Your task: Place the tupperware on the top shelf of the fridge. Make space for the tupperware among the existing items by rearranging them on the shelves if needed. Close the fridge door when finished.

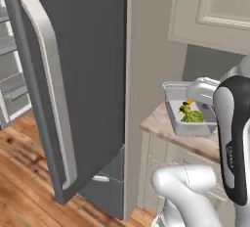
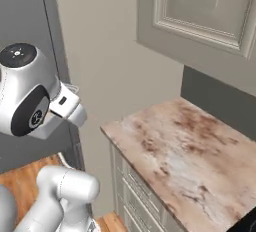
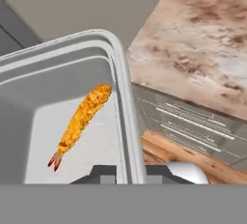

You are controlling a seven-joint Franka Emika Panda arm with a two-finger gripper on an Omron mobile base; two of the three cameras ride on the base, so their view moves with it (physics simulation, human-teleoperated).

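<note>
Over the floor in front of the worktop (image 2: pixel 185 146) near the fridge, the tupperware (image 1: pixel 188 109) hangs lifted in the air, the gripper (image 3: pixel 130 172) pinched narrow on its side wall, one tip inside and one outside. It's a translucent grey-white tub with green food and an orange fried shrimp (image 3: pixel 81 121) in it. Looks light and stiff but slick, so I'd guess a one-rim hold could let it tilt.

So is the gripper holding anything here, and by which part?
Yes. The gripper is shut on the tupperware, pinching its side wall at the rim, one of the fingers inside the tub and the other outside. A fried shrimp lies inside.
</note>
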